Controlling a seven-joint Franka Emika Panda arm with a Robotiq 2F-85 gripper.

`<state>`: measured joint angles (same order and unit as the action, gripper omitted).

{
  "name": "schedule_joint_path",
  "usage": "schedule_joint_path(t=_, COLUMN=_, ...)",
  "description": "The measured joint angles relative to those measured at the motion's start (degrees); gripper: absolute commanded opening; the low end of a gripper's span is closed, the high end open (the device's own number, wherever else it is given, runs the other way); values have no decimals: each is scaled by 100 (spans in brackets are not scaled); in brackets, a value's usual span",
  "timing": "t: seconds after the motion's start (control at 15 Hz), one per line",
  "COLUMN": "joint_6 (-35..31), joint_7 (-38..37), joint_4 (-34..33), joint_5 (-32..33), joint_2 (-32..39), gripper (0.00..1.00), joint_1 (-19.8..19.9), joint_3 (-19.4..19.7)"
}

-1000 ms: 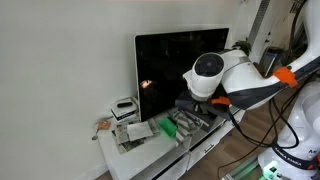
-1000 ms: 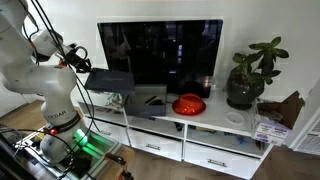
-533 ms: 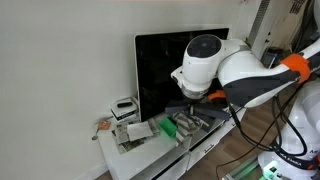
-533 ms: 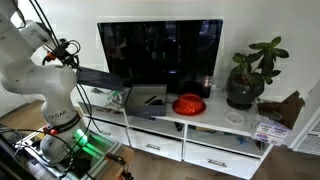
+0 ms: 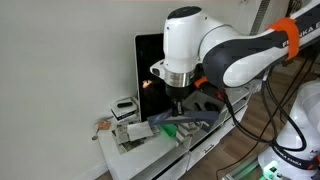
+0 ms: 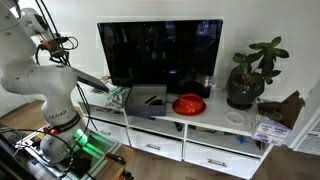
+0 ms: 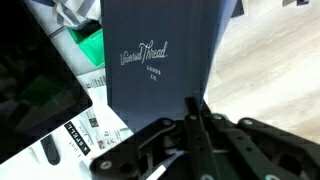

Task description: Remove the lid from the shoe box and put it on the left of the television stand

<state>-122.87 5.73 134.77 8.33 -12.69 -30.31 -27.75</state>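
My gripper (image 7: 193,106) is shut on the near edge of the lid (image 7: 160,55), a flat dark grey rectangle with pale script on it. In both exterior views the lid (image 6: 92,81) hangs tilted in the air over the left end of the television stand (image 6: 215,124), clear of its top. It also shows below my wrist in an exterior view (image 5: 185,119). The shoe box (image 6: 148,100) stands open on the stand under the television (image 6: 160,52), to the right of the lid. My gripper (image 6: 64,62) is at the lid's outer end.
Green-and-white clutter (image 6: 118,97) and a small white device (image 5: 124,106) lie on the stand's left end under the lid. A red bowl (image 6: 188,104) and a potted plant (image 6: 250,75) stand further right. The wall is close behind the television.
My arm has swung the lid away from the shoe box toward the stand's left end. The lid has risen higher and tilted.
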Motion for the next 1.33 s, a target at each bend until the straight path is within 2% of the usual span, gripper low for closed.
schedule_joint_path(t=0.8, joint_6=-83, joint_7=53, joint_4=2, joint_5=7, joint_2=96, gripper=1, joint_1=5, joint_3=-24)
schedule_joint_path(t=1.13, joint_6=-1133, joint_7=663, joint_4=-138, joint_5=-10, joint_2=606, gripper=1, joint_1=-254, joint_3=-260)
schedule_joint_path(t=1.33, joint_6=-1468, joint_7=1016, joint_4=-270, joint_5=144, joint_2=983, gripper=1, joint_1=-378, joint_3=-380)
